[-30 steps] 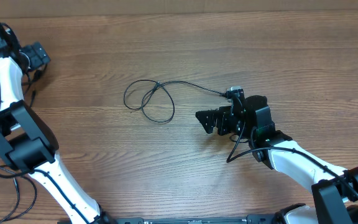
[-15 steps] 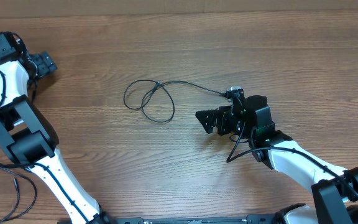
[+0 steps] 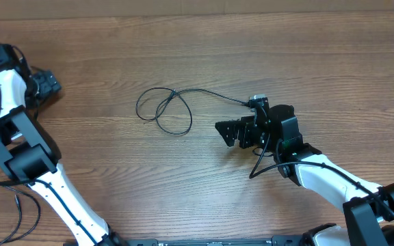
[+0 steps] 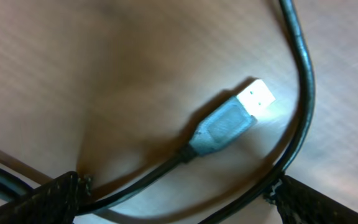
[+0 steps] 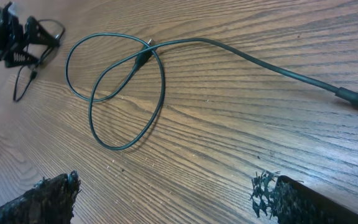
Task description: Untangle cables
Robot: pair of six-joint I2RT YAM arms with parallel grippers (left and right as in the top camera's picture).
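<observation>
At the far left edge of the table (image 3: 204, 41), your left pincer (image 3: 46, 83) stands spread as wide as it goes, with nothing in it. Seen from its wrist, a thin cord (image 4: 148, 177) ending in a grey USB plug (image 4: 229, 124) lies flat on the wood just ahead of the spread fingers (image 4: 48, 199). The cord trails back toward the left one. A thicker black cable (image 4: 303, 87) curves round the plug's right side, and you cannot tell whether it belongs to the arm. Treat the cord as light and limp: it is likely to drag and flop rather than lift as one piece. The plug's moulded body looks like its only stiff part, so take it there or just behind it.

Toward the middle, the looped cable (image 3: 163, 109) lies in two overlapping loops, with a small plug end (image 5: 145, 53) lying where the strands cross. One long strand runs right to a silver-tipped plug (image 3: 255, 102) beside the right arm's wrist. This cable is thin and probably slick, so expect it to slide through a loose pinch. The single strand right of the crossing looks the cleanest place to grip.

To the right, your right pincer (image 3: 228, 134) is fully spread and empty. It points left at the loops, near them but apart, and the long strand passes close along its far side
</observation>
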